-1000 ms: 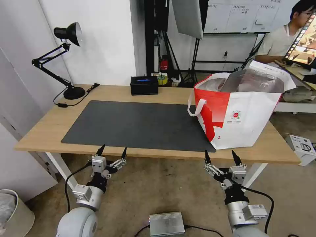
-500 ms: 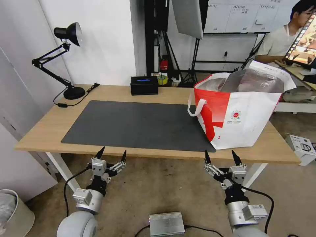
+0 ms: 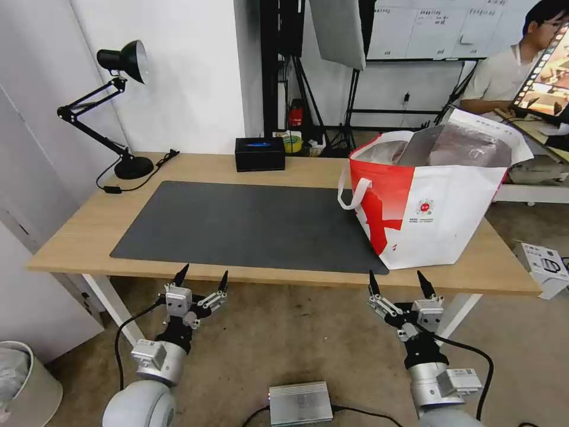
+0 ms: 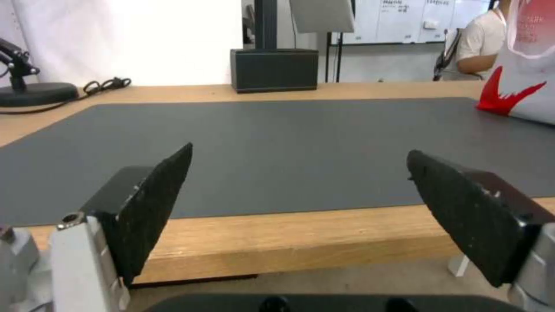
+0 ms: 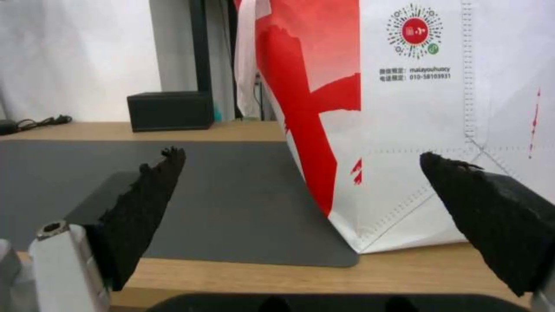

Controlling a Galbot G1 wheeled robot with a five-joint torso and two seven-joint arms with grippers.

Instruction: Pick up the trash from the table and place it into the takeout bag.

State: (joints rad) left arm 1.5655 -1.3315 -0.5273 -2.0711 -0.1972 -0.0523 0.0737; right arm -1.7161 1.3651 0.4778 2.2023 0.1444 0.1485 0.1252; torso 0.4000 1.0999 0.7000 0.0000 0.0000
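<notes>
Both the left gripper and right gripper are hovering wide open and empty in front of the bench's near edge; the takeout bag is standing at far right.

A long light-wood table on white legs is being shown carrying a large dark grey mat, which is lying lengthwise close to the near edge. A white and red takeout bag is standing upright toward the right end, partly on the mat's right end. A black box is sitting at the far edge, and a black desk lamp is standing at the far left corner, its cord lying on the wood.
</notes>
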